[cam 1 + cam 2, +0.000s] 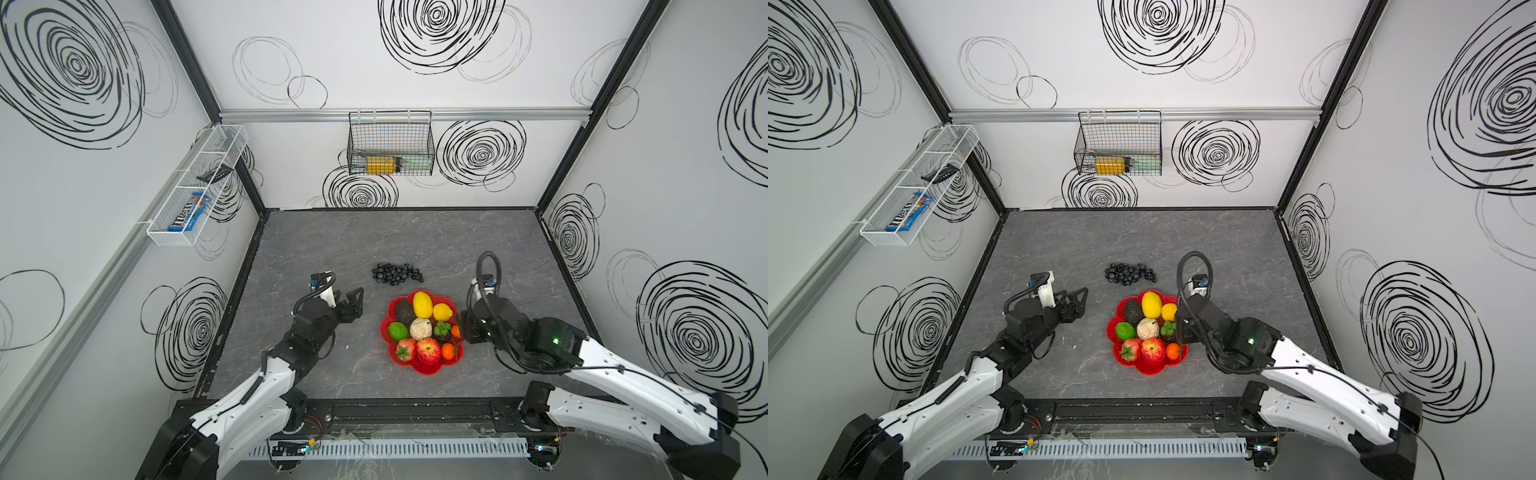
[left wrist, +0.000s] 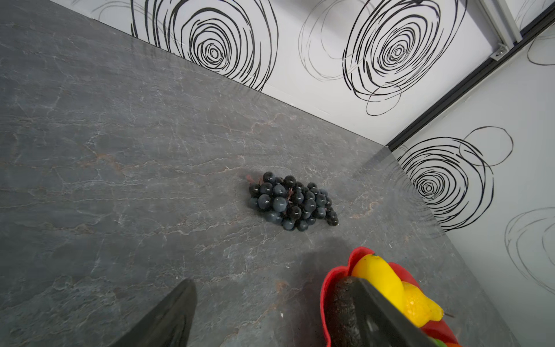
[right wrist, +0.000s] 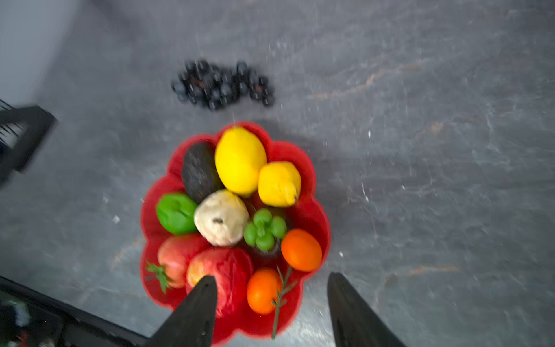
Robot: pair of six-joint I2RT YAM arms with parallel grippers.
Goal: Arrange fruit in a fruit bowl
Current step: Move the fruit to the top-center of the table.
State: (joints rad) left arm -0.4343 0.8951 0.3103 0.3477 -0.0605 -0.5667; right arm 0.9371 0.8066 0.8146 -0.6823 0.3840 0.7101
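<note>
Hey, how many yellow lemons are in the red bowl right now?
2. The bigger lemon lies at the far edge of the red bowl; the smaller lemon sits beside it, toward the right arm. None appears hidden.

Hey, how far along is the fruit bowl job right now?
Done: lemons, lime, apple and tangerines, among others, sit in the red bowl. In hand: nothing; the left gripper and right gripper are open and empty. Remaining: the grape bunch lies on the table beyond the bowl.
</note>
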